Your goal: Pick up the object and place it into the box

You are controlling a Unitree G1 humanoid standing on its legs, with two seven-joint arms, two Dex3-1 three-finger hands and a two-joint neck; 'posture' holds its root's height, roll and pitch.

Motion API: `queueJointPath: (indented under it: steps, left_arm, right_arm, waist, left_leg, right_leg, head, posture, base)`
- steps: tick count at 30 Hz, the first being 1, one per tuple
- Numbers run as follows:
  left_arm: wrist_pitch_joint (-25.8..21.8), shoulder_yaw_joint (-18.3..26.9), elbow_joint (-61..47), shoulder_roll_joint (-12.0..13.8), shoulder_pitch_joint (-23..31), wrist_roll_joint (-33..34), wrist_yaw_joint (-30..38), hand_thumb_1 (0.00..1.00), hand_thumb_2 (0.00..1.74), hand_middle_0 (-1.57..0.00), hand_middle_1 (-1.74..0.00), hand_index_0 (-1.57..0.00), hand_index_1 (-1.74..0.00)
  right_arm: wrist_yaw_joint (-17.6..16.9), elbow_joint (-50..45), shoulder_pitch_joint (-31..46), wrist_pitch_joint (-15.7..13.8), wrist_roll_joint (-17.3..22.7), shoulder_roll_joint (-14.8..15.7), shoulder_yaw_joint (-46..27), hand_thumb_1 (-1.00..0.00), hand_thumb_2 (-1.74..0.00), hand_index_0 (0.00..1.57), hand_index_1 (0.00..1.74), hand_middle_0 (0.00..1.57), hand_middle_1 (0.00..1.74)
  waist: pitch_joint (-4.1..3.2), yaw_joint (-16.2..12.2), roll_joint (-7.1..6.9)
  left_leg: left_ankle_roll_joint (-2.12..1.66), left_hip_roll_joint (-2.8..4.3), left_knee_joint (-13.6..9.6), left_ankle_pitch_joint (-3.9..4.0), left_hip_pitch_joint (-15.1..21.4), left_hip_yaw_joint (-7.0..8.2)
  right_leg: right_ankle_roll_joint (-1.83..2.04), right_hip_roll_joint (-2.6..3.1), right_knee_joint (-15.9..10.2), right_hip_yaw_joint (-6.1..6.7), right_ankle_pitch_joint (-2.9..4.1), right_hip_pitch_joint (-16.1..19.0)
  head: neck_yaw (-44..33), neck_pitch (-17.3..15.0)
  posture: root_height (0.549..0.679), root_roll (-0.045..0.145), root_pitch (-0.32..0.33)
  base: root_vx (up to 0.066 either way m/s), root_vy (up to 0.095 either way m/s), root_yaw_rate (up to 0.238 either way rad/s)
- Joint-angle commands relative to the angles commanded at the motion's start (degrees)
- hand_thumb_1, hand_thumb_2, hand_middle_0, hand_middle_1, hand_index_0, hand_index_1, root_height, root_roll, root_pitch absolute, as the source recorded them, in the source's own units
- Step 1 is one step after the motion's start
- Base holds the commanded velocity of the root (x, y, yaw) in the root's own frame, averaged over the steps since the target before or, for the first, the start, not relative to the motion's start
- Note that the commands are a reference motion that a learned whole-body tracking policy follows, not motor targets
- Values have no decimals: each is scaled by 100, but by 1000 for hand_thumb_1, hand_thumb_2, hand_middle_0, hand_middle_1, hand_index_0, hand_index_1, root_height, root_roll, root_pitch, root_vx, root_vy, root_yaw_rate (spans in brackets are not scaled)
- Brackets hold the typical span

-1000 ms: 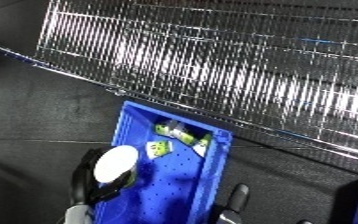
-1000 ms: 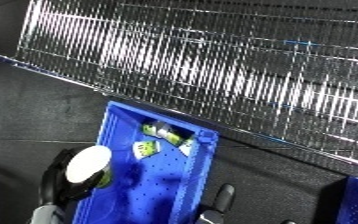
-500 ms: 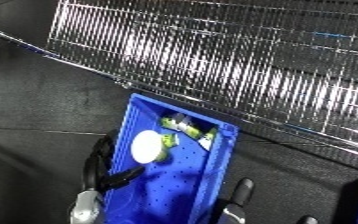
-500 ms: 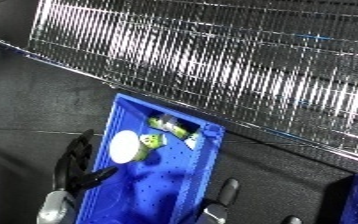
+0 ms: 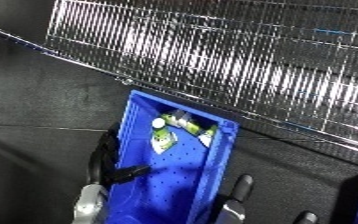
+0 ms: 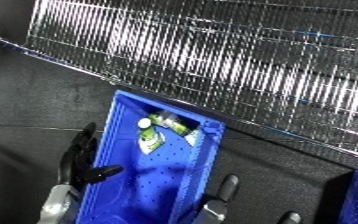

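Blue bin (image 5: 213,165) on dark floor, white-green objects (image 5: 162,138) lying inside at its far end. Left hand (image 5: 111,162) over bin's left wall, fingers spread, empty. Right hand (image 5: 239,186) out of view.

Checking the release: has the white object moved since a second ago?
Yes. It left the left robot hand and now lies at the far end of the blue bin, beside the green packets.

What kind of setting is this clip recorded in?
Probably a lab or warehouse-style sorting station: a dark work surface, a blue bin holding small packaged items, and a metal wire rack behind it.
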Motion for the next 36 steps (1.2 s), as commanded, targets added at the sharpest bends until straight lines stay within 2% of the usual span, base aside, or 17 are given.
queueJointPath:
  steps: [6,11,17,21,26,32,36]
  left_arm:
    - [91,-296,-53,-132,-45,-87,-489,0,0,0,0,0,0]
    - [239,-479,-99,-319,-75,-429,-754,0,0,0,0,0,0]
    - [690,-704,-14,-495,-161,-290,-1138,0,0,0,0,0,0]
    - [1053,-1016,3,-578,-172,-46,-1408,0,0,0,0,0,0]
    - [1358,-1264,49,-651,-141,27,-1545,0,0,0,0,0,0]
    - [1539,-1371,204,-699,-171,185,-1652,0,0,0,0,0,0]
    - [1603,-1377,253,-721,-174,223,-1681,0,0,0,0,0,0]
  right_arm:
    - [-59,-6,-65,100,95,-43,-47,0,0,0,0,0,0]
    - [-46,28,-198,210,406,-39,-151,0,0,0,0,0,0]
    - [-114,-4,-378,268,300,-67,-218,0,0,0,0,0,0]
    - [-173,-13,-543,308,161,-181,-263,0,0,0,0,0,0]
    - [-257,-27,-669,324,15,-263,-339,0,0,0,0,0,0]
    - [-280,5,-701,301,-143,-253,-384,0,0,0,0,0,0]
    - [-250,79,-647,339,-237,-226,-427,0,0,0,0,0,0]
  waist:
    - [0,-55,111]
    - [0,-130,265]
    - [0,-266,416]
    - [0,-370,578]
    - [0,-441,732]
    - [0,-516,783]
    - [-40,-551,783]
  left_leg:
    - [19,-48,6,-35,28,22]
    - [37,-84,74,-68,28,58]
    - [37,-81,129,-70,53,171]
    - [31,-70,86,-26,96,228]
    - [11,-82,-48,35,203,264]
    - [-13,-83,-332,143,448,265]
    - [-36,-57,-679,281,671,258]
  right_leg:
    - [39,6,-83,55,81,5]
    - [74,21,-112,139,161,-37]
    - [133,36,-207,254,316,-67]
    - [169,38,-248,340,401,-94]
    - [187,6,-248,389,435,-90]
    - [232,-12,-412,431,510,50]
    - [290,4,-649,448,606,199]
  head:
    - [505,6]
    - [1156,11]
    - [2207,-133]
    - [2957,-237]
    - [3544,-336]
    - [3938,-461]
    - [4081,-561]
  posture:
    - [647,34,73]
    - [647,36,71]
    - [649,37,65]
    - [649,39,63]
    - [650,45,58]
    - [652,47,44]
    - [655,44,39]
  base:
    - [-42,-12,-90]
    - [-63,12,-126]
    - [-60,17,-140]
    - [-52,63,-149]
    - [-33,52,-65]
    - [-2,23,-50]
    - [32,-1,-26]
